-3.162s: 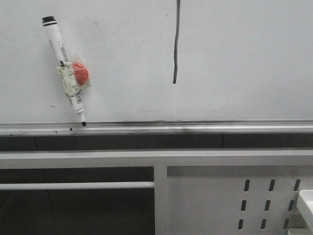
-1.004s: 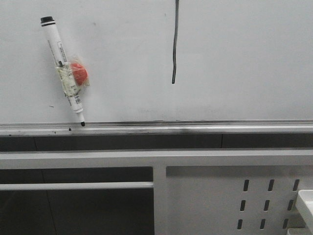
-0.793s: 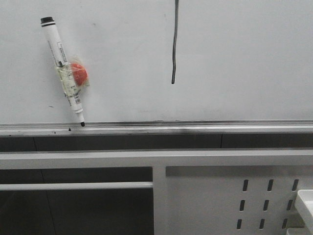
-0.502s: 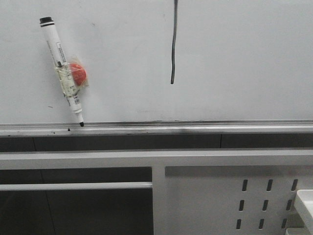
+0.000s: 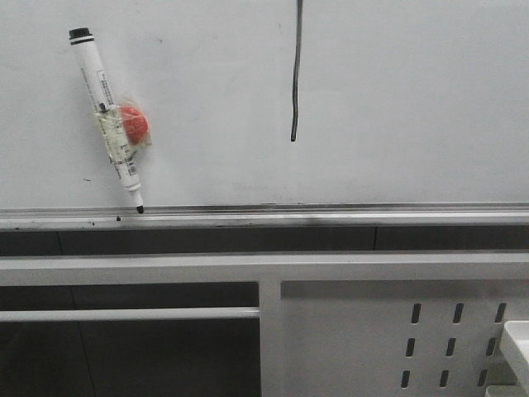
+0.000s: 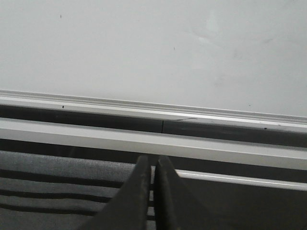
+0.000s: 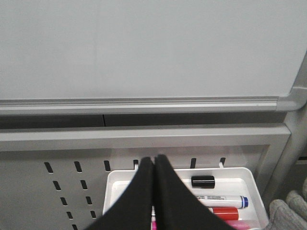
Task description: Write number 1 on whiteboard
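The whiteboard [image 5: 397, 99] fills the upper front view, with a silver ledge [image 5: 331, 217] along its bottom edge. The number 1 [image 5: 295, 74] is a thin dark stroke running down from the top edge. A white marker pen [image 5: 107, 116] with a red blob taped to it clings tilted to the board at the left, its black tip just above the ledge. My left gripper [image 6: 151, 163] is shut and empty, below the ledge [image 6: 144, 106]. My right gripper [image 7: 153, 160] is shut and empty, over a white tray [image 7: 249, 175]. Neither gripper shows in the front view.
A white perforated metal frame [image 5: 397, 331] stands below the board. The tray in the right wrist view holds a black cap [image 7: 203, 181], a blue-capped marker [image 7: 225, 200] and a red marker [image 7: 225, 213]. The tray's corner [image 5: 517, 339] shows at the front view's right edge.
The front view shifts by a few pixels between frames. The marker, the stroke and the board keep their places relative to one another.
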Controlling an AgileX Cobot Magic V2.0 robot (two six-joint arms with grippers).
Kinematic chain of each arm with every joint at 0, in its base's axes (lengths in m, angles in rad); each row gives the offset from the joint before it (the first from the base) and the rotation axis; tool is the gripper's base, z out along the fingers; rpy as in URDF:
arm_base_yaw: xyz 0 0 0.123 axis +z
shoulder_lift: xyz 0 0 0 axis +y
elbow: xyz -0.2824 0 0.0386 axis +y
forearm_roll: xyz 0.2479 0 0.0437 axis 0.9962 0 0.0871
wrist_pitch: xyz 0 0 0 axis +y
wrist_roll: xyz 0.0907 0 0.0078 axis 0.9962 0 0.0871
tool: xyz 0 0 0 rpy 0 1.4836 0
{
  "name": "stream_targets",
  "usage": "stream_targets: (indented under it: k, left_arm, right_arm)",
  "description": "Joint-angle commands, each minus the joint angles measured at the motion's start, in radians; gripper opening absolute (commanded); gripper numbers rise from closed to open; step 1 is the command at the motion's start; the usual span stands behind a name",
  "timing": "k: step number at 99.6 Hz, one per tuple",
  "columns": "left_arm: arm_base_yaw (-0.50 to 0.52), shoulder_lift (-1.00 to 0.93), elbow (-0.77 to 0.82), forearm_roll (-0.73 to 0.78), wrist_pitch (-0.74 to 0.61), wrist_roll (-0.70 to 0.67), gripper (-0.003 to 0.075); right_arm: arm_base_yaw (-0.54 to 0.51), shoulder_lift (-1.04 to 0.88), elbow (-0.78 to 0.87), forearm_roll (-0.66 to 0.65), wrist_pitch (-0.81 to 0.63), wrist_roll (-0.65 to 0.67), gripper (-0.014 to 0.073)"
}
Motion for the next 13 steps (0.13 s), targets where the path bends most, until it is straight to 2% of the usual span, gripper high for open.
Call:
stream_targets:
  k: [1,13]
  left_arm:
    - [0.001,-0.022,0.034,-0.011,-0.049,0.003,-0.002]
    - [0.001,-0.022,0.034,-0.011,-0.049,0.003,-0.002]
  right_arm:
    - [-0.008,-0.017,0.014,-0.018,-0.026,-0.004,-0.0059]
    - [-0.008,-0.017,0.014,-0.018,-0.026,-0.004,-0.0059]
